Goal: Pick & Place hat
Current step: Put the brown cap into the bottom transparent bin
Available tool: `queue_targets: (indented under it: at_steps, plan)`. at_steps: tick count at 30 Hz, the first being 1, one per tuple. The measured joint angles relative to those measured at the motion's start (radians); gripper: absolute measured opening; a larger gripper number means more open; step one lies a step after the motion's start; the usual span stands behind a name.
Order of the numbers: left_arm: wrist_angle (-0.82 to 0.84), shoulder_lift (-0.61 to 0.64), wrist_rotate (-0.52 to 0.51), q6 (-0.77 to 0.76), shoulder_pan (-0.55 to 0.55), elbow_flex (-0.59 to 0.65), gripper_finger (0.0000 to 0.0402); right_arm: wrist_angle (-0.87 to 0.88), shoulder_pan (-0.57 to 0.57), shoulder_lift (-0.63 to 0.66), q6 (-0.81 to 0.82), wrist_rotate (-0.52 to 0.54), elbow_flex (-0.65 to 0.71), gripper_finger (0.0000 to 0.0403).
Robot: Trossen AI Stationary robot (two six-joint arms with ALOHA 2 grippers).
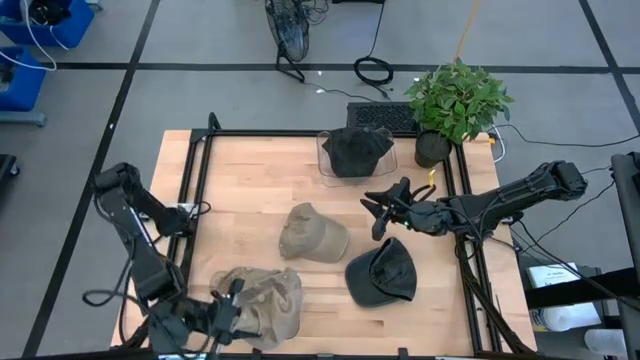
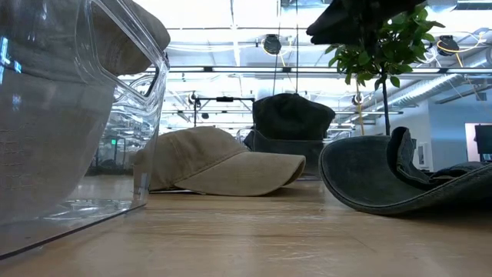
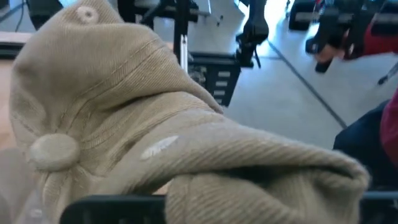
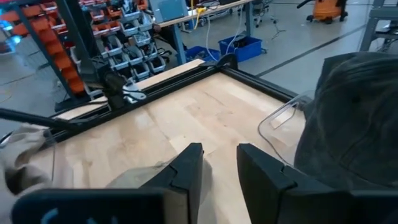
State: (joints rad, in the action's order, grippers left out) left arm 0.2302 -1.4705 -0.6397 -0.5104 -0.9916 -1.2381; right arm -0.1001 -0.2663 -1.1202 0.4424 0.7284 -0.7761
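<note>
Tan hats (image 3: 155, 124) hide the left hand (image 1: 228, 303); right hand (image 1: 385, 210) spread, empty.

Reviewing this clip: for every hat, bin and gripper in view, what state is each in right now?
Tan hat: lying crown-up on the table, free.
Dark hat: lying upside down on the table, free.
Black hat: sitting in the far clear bin.
Tan hats: one in the near clear bin, one held above it by the left gripper.
Right gripper: open, empty, above the table between the far clear bin and the dark hat.
</note>
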Motion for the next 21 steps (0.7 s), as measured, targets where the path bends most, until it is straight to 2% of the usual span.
queue_targets:
  at_steps: [4, 7, 10, 15, 21]
  plan:
    - [0.014, -0.038, -0.013, -0.040, -0.023, 0.000, 0.0011, 0.000, -0.017, 0.000, -0.009, 0.000, 0.000, 0.0076]
    - [0.029, -0.043, -0.074, -0.043, -0.051, 0.000, 0.0011, 0.000, -0.024, 0.000, -0.008, 0.000, 0.000, 0.0069]
    - [0.099, -0.044, -0.116, -0.069, -0.075, 0.000, 0.0011, 0.000, -0.025, 0.000, 0.003, 0.000, 0.000, 0.0062]
    - [0.237, -0.045, -0.160, -0.207, -0.098, 0.005, 0.0011, 0.000, -0.024, 0.000, 0.016, 0.002, 0.000, 0.0053]
    - [0.165, -0.045, -0.172, -0.248, -0.104, 0.121, 0.0011, 0.000, -0.023, 0.000, 0.015, 0.003, 0.000, 0.0049]
